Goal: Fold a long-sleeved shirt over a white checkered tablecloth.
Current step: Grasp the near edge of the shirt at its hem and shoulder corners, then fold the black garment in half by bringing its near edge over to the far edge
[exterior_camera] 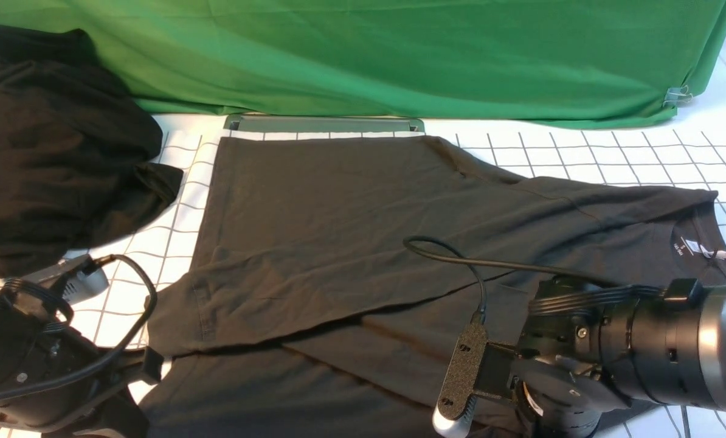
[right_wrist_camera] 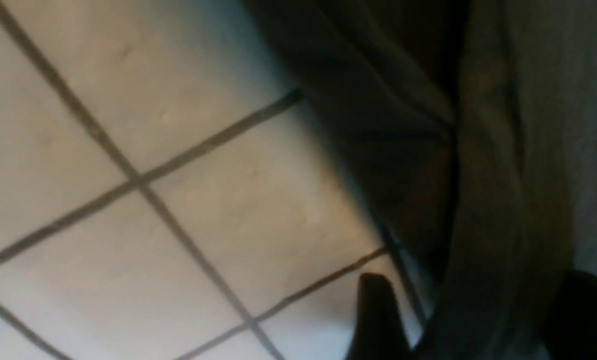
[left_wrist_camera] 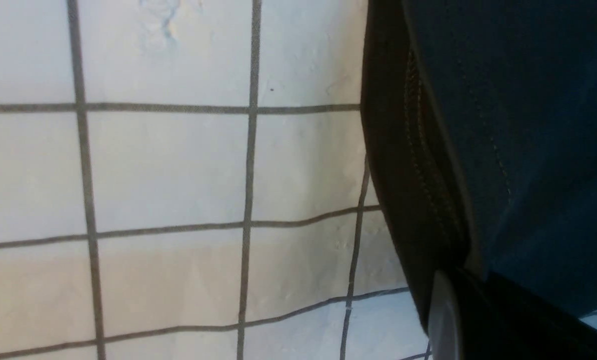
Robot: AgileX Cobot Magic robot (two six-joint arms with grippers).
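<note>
The long-sleeved shirt (exterior_camera: 338, 213) lies spread on the white checkered tablecloth (exterior_camera: 612, 152), dark charcoal, with its near part folded over and its white neck label to the right. My left gripper (exterior_camera: 147, 368) is low at the shirt's near left corner. In the left wrist view it (left_wrist_camera: 471, 285) is shut on the shirt's stitched hem (left_wrist_camera: 418, 175) above the tablecloth (left_wrist_camera: 168, 165). My right gripper (right_wrist_camera: 478, 325) is at the shirt's near right edge. Its jaws stand apart, with a fold of the shirt (right_wrist_camera: 488, 175) between them over the tablecloth (right_wrist_camera: 153, 125). The chest print is hidden.
A jet-black heap of cloth (exterior_camera: 53, 152) fills the back left, overlapping the tablecloth's corner. Plain green cloth (exterior_camera: 399, 55) hangs across the back, with a grey bar (exterior_camera: 323, 123) at its foot. The right wrist's cable (exterior_camera: 460, 261) loops above the shirt.
</note>
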